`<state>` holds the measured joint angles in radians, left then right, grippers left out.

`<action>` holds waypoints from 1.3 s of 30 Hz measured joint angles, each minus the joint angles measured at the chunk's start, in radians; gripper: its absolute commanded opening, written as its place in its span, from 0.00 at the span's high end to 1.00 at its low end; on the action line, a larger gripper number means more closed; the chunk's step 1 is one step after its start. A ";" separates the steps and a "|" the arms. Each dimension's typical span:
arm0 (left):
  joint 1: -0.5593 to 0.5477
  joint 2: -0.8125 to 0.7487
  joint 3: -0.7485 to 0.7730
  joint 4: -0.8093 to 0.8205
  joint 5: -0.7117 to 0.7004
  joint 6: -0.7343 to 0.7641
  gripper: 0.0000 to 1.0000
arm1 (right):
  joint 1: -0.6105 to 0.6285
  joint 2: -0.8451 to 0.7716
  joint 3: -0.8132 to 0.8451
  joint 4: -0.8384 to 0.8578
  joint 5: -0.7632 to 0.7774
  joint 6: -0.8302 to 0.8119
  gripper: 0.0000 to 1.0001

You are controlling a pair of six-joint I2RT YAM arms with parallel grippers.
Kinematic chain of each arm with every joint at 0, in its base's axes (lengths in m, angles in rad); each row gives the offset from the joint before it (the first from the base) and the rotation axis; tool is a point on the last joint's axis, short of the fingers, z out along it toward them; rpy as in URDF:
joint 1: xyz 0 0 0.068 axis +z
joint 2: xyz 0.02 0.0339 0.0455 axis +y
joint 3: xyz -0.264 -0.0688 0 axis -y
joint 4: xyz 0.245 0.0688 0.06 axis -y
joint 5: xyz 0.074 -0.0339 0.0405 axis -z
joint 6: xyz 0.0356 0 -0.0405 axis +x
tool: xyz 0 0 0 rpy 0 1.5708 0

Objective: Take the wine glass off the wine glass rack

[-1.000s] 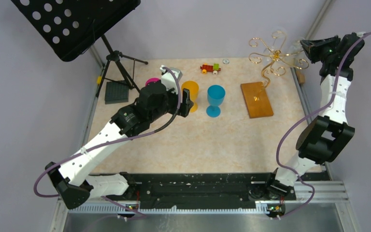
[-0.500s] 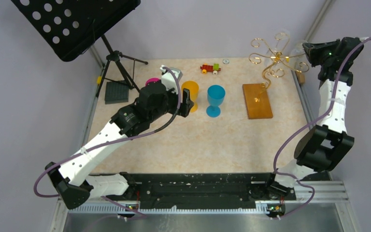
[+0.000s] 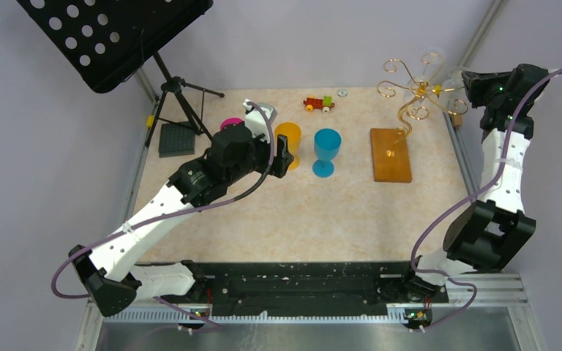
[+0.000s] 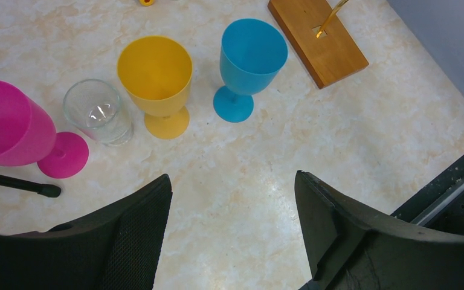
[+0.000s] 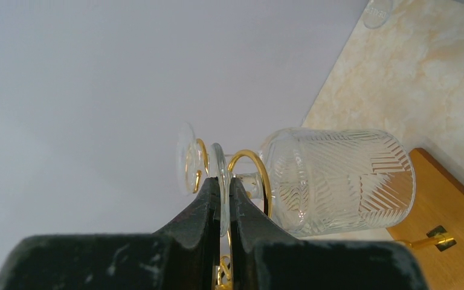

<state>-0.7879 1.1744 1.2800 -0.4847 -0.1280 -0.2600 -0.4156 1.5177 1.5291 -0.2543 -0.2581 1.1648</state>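
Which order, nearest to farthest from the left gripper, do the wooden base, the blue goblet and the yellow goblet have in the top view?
From the left gripper:
1. Yellow goblet, right beside its fingers.
2. Blue goblet, a little further right.
3. Wooden base, far right.

The wine glass [image 5: 338,187] is in the right gripper at the rack [image 3: 391,155], far right on the table [image 3: 322,219], goblets [image 3: 326,150] leftward

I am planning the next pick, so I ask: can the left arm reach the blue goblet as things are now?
Probably yes. The left gripper is open and empty, and the blue goblet stands upright ahead of it, apart from the yellow goblet; nothing lies between.
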 measured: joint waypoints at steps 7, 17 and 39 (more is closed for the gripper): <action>0.000 0.000 -0.003 0.002 0.000 0.000 0.22 | -0.006 -0.037 -0.034 0.014 0.051 0.044 1.00; 0.000 0.000 -0.006 0.008 0.000 0.000 0.22 | -0.029 -0.065 -0.045 0.022 0.089 0.109 1.00; 0.000 -0.001 -0.014 0.014 0.000 0.000 0.22 | -0.066 -0.159 -0.156 0.056 0.003 0.138 1.00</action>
<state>-0.7879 1.1736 1.2655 -0.4706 -0.1280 -0.2604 -0.4820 1.3590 1.3727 -0.1978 -0.2554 1.3033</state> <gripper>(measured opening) 0.784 0.038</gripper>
